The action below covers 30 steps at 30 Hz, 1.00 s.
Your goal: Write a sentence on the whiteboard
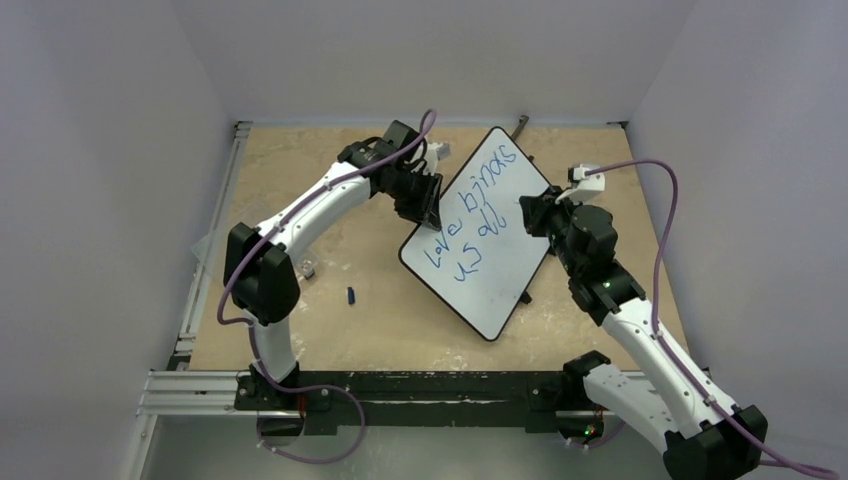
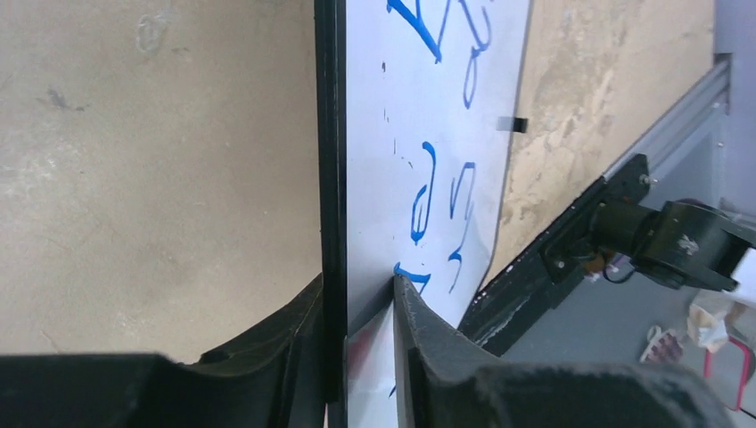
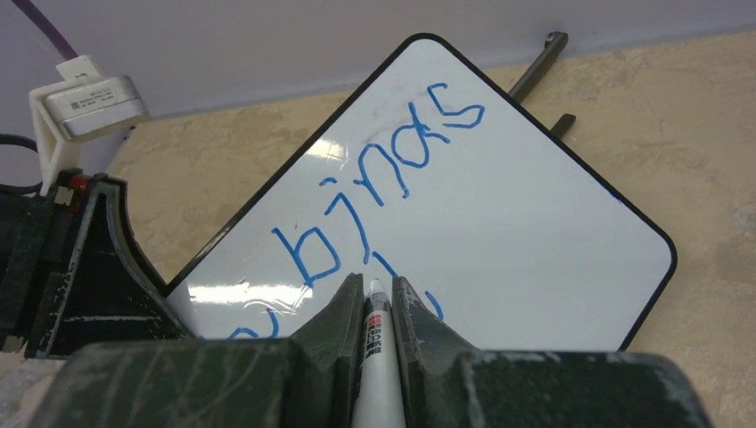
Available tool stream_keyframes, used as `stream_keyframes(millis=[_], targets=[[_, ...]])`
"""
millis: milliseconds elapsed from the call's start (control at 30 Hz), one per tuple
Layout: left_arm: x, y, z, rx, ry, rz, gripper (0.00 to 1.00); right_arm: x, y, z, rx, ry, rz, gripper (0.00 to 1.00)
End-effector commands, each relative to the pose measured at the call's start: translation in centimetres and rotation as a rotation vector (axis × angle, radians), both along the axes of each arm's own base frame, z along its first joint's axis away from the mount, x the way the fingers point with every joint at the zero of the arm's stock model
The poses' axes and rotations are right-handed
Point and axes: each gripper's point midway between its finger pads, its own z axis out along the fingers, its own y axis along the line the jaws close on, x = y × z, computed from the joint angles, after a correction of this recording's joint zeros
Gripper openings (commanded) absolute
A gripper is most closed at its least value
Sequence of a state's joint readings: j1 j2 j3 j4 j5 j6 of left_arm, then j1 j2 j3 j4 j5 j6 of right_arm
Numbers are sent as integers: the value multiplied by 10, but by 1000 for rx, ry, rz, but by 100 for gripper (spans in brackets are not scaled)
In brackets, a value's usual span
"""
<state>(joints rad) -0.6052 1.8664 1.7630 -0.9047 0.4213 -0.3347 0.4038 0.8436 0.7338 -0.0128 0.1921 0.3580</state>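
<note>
The whiteboard (image 1: pixel 500 270) lies diagonally mid-table, its far corner toward the back wall. The sentence (image 1: pixel 470 215) is blue handwriting in two lines, "love binds" over "us all". My left gripper (image 1: pixel 428 205) is opening at the board's left rim; in the left wrist view the fingers (image 2: pixel 428 339) are on both sides of the black rim (image 2: pixel 332 178). My right gripper (image 1: pixel 530 212) is at the board's right edge, shut on a white marker (image 3: pixel 374 339) whose tip points at the board (image 3: pixel 535 232) just below "binds" (image 3: pixel 392 178); I cannot tell if the tip touches.
A small blue cap (image 1: pixel 352 295) and a small grey piece (image 1: pixel 310 268) lie on the tan tabletop left of the board. A black bar (image 3: pixel 539 58) lies at the back wall behind the board. An aluminium rail (image 1: pixel 215 230) runs along the left edge.
</note>
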Motion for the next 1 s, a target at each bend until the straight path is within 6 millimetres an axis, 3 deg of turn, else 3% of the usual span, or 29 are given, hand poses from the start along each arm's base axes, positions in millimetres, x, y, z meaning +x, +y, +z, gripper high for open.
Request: stream_keyframes(millis=[0, 167, 433, 733, 967], targets=[[3, 7, -25, 107, -41, 0, 30, 0, -1, 7, 11, -23, -9, 0], [7, 7, -22, 102, -61, 8, 37, 1, 0, 6, 9, -18, -7, 0], [9, 5, -15, 89, -79, 10, 41, 3, 1, 4, 10, -12, -3, 0], [16, 9, 18, 67, -149, 30, 57, 2, -1, 9, 8, -24, -11, 0], [9, 22, 44, 59, -198, 34, 62, 0, -3, 10, -8, -11, -18, 0]])
